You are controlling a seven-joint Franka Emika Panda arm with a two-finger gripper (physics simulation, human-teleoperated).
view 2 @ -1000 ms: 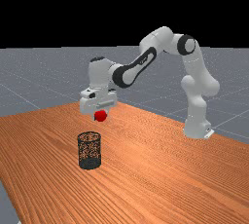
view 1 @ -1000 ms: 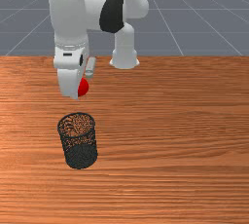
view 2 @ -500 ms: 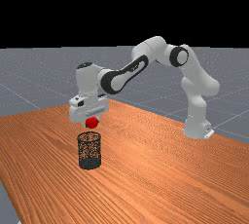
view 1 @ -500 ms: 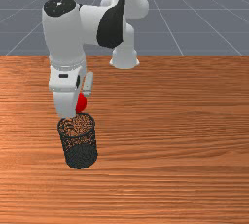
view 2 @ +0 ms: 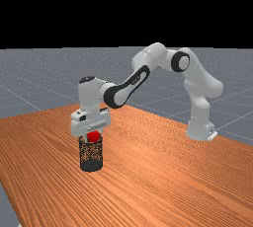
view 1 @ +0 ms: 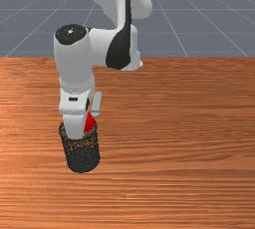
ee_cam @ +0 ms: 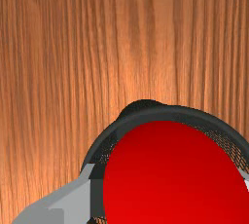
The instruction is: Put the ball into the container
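Surface: one table [view 1: 174,123] of orange-brown wood, its grain running in long dark streaks, with a grey gridded floor [view 1: 199,4] beyond. Item, one ball [view 2: 93,136], red and smooth, held at the mouth of the container; from my wrist it lies within the ring of the rim, though how far it dips below that edge I cannot tell. Item, one pincer [ee_cam: 170,194], mine, clamped on that ball, the two fingers [ee_cam: 73,203] pressing it from opposite sides, presumably so that it cannot roll away before it has walls around it. Item, one container [view 1: 82,159], black mesh, round and upright on the wood, its open end upward, which lets me deliver from above. Item, one white hand [view 2: 91,122], set over the mouth, fingers downward, so that a release should become a short drop. Item, one arm [view 2: 133,83], white and grey with black bands, reaching from its base [view 2: 200,127] at the far view's right. Status, by my judgement: carrying done, release outstanding. Required next: a check that the ball is centred, perhaps a slight lowering, then an even parting. Hazard: a finger catching the rim and tipping the light-looking mesh, or the ball glancing off the edge.
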